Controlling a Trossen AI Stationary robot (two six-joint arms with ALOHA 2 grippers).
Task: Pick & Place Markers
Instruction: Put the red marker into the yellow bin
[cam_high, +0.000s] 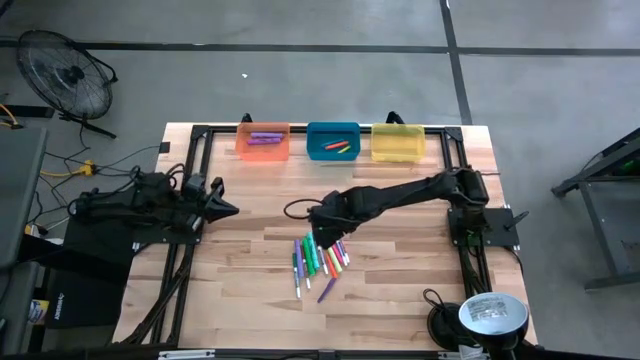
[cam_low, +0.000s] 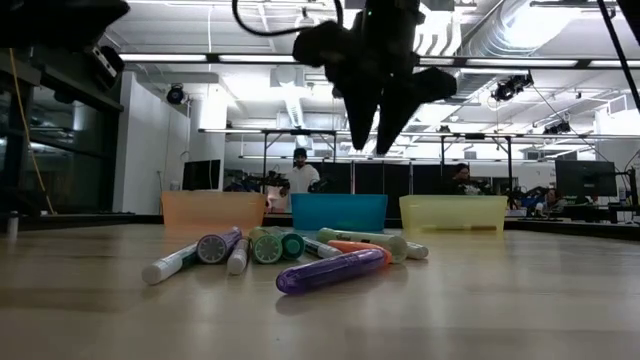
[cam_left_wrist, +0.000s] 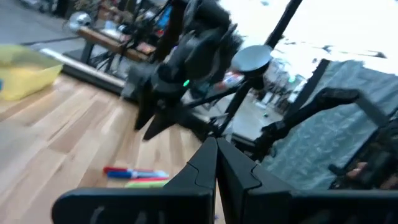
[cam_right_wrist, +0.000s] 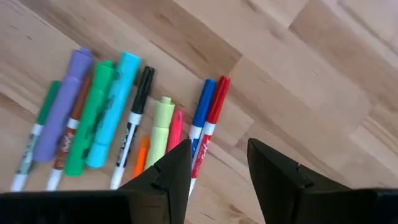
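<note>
The right gripper (cam_right_wrist: 217, 168), fingers spread and empty, hangs above the markers (cam_high: 320, 258), hiding some; the left gripper (cam_left_wrist: 216, 163) looks pressed together.

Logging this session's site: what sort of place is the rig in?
Likely a robotics lab or workshop: exposed ceiling ducts, workbenches with monitors and seated people behind the table, and a concrete floor with a floor fan.

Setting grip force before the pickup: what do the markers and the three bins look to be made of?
The markers: probably smooth hard plastic, going by the glossy coloured barrels and caps; the purple marker shows a sheen. The orange bin, blue bin and yellow bin: seemingly thin translucent plastic, since light shows through their walls.
</note>
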